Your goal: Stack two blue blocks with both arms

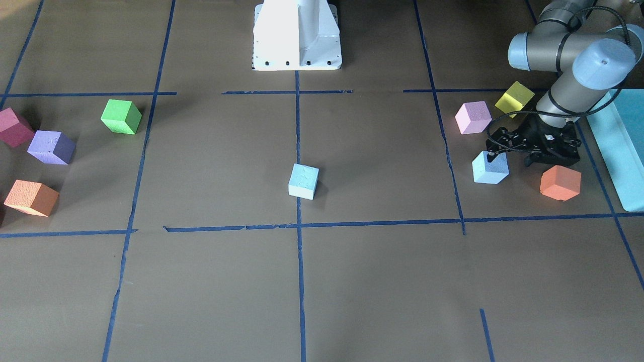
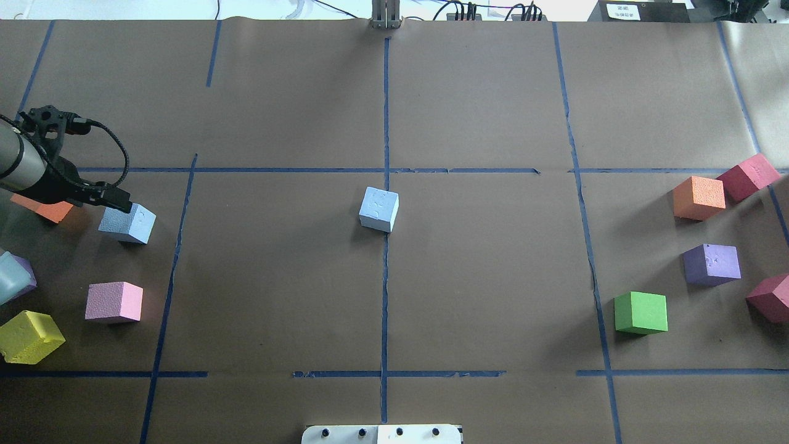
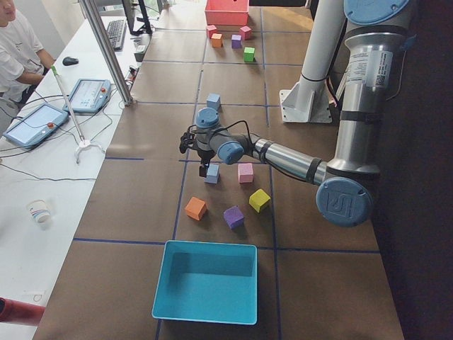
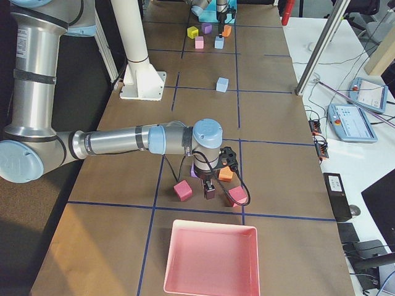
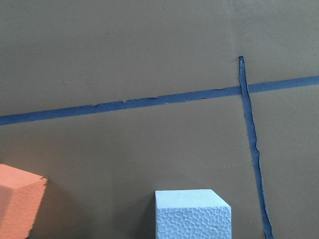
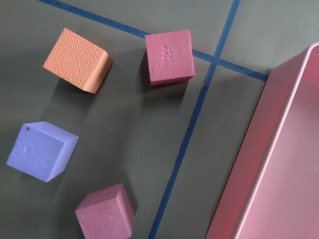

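Count: 2 blue blocks, both flat on desk (image 2: 493, 277), well apart, not stacked. Centre blue block (image 2: 378, 209) sits on the middle tape line (image 2: 385, 308). Left-side blue block (image 2: 127, 223) lies on robot's left, w/ left gripper (image 1: 515, 157) right at it: one finger over its upper corner, jaws look spread, nothing held betw. them. Right gripper (image 4: 209, 191) hangs high over the right-side cluster. It's seen only from the side cam, and it's spread open. Other cubes, same size: orange cubes x2 (image 1: 560, 182) (image 2: 698, 197), purple cubes x2 (image 3: 233, 216) (image 2: 712, 264), maroon cubes x2 (image 2: 749, 176) (image 2: 770, 298), green cube x1 (image 2: 641, 312), pink cube x1 (image 2: 114, 302), yellow cube x1 (image 2: 29, 336). That's 11 cubes in all. Material: foam, pebbled/grainy faces, sharp square edges. Trays x2, one at each desk end: teal tray (image 3: 205, 312) and pink tray (image 4: 210, 265), both smooth, rectangular, w/ rounded corners and nothing inside. Desk is covered in matte brown paper, gridded w/ blue tape that's ragged in spots.
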`<state>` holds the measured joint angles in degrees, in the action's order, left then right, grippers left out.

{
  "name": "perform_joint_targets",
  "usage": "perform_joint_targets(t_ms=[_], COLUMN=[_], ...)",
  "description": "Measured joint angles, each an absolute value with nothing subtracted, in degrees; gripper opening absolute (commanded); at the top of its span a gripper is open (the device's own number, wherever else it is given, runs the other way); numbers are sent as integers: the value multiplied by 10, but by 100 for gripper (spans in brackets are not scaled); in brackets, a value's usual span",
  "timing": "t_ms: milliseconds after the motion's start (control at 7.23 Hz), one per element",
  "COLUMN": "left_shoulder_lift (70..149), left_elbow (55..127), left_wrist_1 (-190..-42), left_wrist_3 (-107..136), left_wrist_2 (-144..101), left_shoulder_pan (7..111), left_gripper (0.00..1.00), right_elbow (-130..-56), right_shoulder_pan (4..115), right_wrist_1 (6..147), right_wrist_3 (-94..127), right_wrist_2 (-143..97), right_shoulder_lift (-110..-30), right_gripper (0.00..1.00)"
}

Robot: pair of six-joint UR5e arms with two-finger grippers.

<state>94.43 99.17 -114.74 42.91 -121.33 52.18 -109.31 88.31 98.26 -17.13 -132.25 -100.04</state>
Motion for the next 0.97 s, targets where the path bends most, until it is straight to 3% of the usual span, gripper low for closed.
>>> perform_joint_targets(t_ms=[277,415,691,968], left_shoulder_lift=[952,957,968,977], left_elbow=[968,957,940,948], left_wrist_1=[-1153,-1155,-1158,-1155], left_wrist_3=[431,431,433,435], left_wrist_2=[-1205,-1204,-1204,-1208], left_shoulder_pan=[502,494,488,488], left_gripper=[95,53,8,7], right_elbow=[-1093,-1093,-1094,-1094], right_shoulder_pan=[883,883,883,883], right_wrist_1=[983,983,983,983], right_wrist_3=[-172,-173,-173,-173], right_wrist_2=[-1323,-1323,-1323,-1323], right_shoulder_lift=[-1002,-1002,-1002,-1002], right_gripper=[99,99,99,99])
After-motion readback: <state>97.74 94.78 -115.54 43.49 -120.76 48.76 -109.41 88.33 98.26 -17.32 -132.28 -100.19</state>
